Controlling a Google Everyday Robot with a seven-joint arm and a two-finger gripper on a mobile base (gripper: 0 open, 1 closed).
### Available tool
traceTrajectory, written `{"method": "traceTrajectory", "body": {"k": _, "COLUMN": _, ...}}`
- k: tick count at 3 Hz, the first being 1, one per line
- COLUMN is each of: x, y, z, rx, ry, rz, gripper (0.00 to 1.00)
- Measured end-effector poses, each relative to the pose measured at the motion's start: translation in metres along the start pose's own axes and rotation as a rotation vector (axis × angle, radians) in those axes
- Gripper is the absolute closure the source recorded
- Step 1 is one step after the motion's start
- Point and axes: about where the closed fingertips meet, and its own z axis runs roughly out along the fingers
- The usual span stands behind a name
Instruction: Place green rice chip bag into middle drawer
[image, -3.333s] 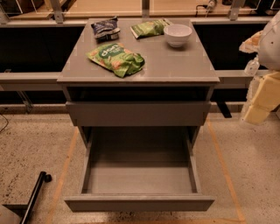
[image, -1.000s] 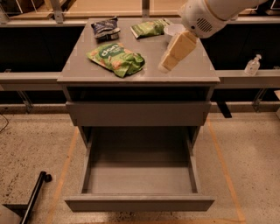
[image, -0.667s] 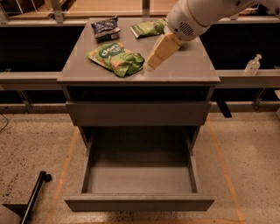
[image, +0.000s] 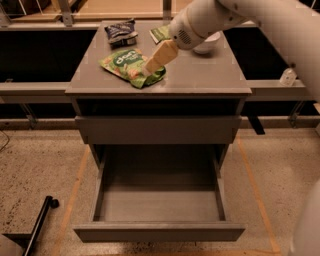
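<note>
Speckled floor with orange tape lines, grey cabinet (image: 200, 80) centre, dark shelving behind.

Change:
- gripper (image: 149, 68): off at the right of frame about three seconds back, then over the bowl side of the top, now down-left above the right edge of the bag (image: 122, 61). Reads as the approach for the pick.
- Open or closed: can't tell. Contact with the bag: can't tell either. Lines up with its near-right corner in the image, height over it unclear.
- bag: same spot throughout, flat on the cabinet top, left of centre, not lifted.
- No other shifts on the top.

Task read: pick not done, placing not started. Next, probably: lower, close on the bag edge, lift clear of the top, carry forward and down into the drawer (image: 159, 206). Thin crinkly film, so some risk of a slip or a corner-only grab.

Containers:
- drawer: pulled out at the bottom of the cabinet, bare grey floor, nothing in it. Ready to receive.
- closed front (image: 157, 129) just above: shut, contents hidden.
- slot under the top: dark, nothing visible inside.
- bowl (image: 209, 48): white, back right of the top, mostly behind the arm, contents not visible.

Also on top: dark bag (image: 121, 31) back left, pale bag (image: 159, 34) back centre, partly behind the arm.
</note>
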Motion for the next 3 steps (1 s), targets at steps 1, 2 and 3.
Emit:
{"method": "traceTrajectory", "body": {"k": 1, "x": 0.000, "y": -0.004, "z": 0.004, "rx": 0.000, "ry": -0.005, "rz": 0.003, "gripper": 0.00}}
{"method": "traceTrajectory", "body": {"k": 2, "x": 0.008, "y": -0.003, "z": 0.012, "rx": -0.008, "ry": -0.007, "rz": 0.034, "gripper": 0.00}}
{"method": "traceTrajectory", "body": {"k": 3, "x": 0.017, "y": -0.009, "z": 0.043, "rx": -0.025, "ry": -0.045, "rz": 0.092, "gripper": 0.00}}
